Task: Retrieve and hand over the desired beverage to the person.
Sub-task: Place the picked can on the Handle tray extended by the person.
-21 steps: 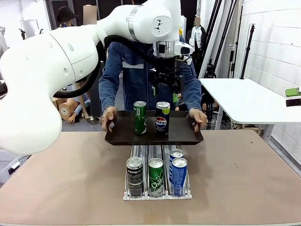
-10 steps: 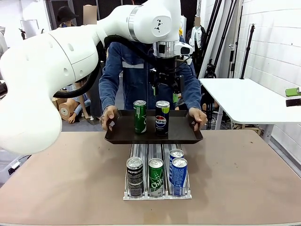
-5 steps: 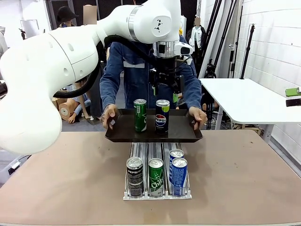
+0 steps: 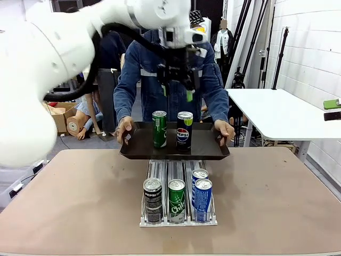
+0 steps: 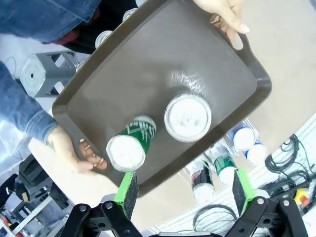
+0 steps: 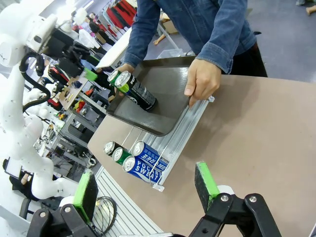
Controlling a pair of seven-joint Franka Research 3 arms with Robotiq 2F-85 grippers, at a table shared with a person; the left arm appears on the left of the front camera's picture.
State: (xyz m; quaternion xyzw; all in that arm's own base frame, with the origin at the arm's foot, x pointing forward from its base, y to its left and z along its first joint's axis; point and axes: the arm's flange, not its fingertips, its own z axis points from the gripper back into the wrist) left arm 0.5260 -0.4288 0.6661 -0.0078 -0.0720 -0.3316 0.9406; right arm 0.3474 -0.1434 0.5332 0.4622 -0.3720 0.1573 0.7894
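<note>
On the dark tray (image 4: pixel 139 152) held at the far edge of the table (image 4: pixel 80 202) stand two upright cans side by side and slightly apart: a green can (image 4: pixel 159 128) and a black Pepsi can (image 4: pixel 184 129). The person (image 4: pixel 154 80), in a blue denim jacket, grips the tray at both short ends, one hand (image 4: pixel 123 129) at picture left and the other hand (image 4: pixel 224 131) at picture right in the front view. Above the cans and clear of them hangs the left gripper (image 4: pixel 176 89), its jaws spread wide and holding nothing; in the left wrist view the left gripper (image 5: pixel 181 190) looks straight down on both can tops, green pads apart. Below the tray, on the table, a clear three-lane rack (image 4: pixel 178 218) holds a black Pepsi can in the left lane (image 4: pixel 152 199), a green can in the middle lane (image 4: pixel 176 200) and two blue cans (image 4: pixel 201 196) one behind the other in the right lane. The right gripper (image 6: pixel 148 190) hangs high at the table's right side, jaws wide apart and empty, well away from the tray. A white side table (image 4: pixel 277 114) stands at picture right.
</note>
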